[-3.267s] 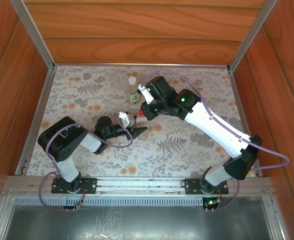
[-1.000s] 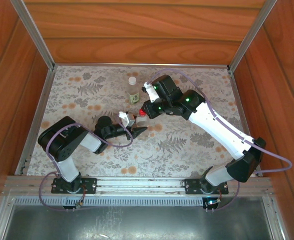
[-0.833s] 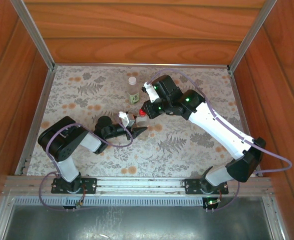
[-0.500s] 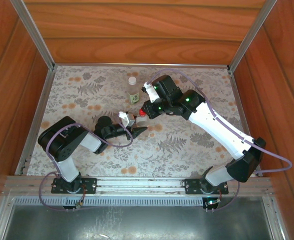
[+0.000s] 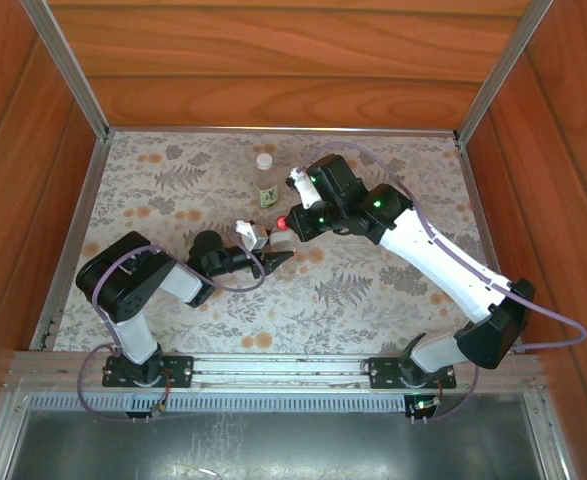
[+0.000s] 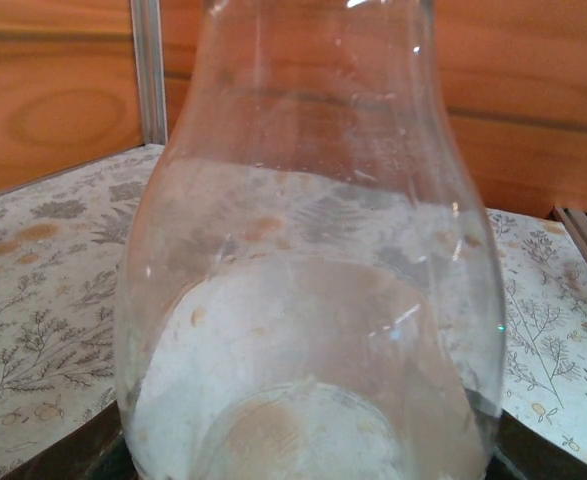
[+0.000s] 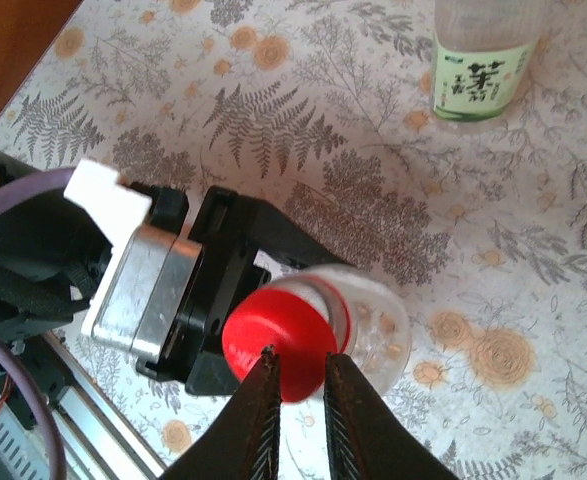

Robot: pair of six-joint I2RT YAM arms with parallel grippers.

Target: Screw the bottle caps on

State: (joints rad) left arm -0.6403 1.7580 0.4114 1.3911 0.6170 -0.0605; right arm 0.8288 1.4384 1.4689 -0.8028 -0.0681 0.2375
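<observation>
Your red cap (image 7: pixel 278 335) sits atop the short bottle (image 7: pixel 378 325), near the green-label bottle (image 7: pixel 483 60). Your right gripper (image 7: pixel 298 355) has its fingers nearly closed over the cap's edge. Your left gripper (image 5: pixel 270 250) clamps the short bottle.

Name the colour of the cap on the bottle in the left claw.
The cap on that bottle is red; it shows clearest in the right wrist view.

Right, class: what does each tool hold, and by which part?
Left tool: the short bottle, around its body. Right tool: tips at the red cap, grip cannot be told.
</observation>
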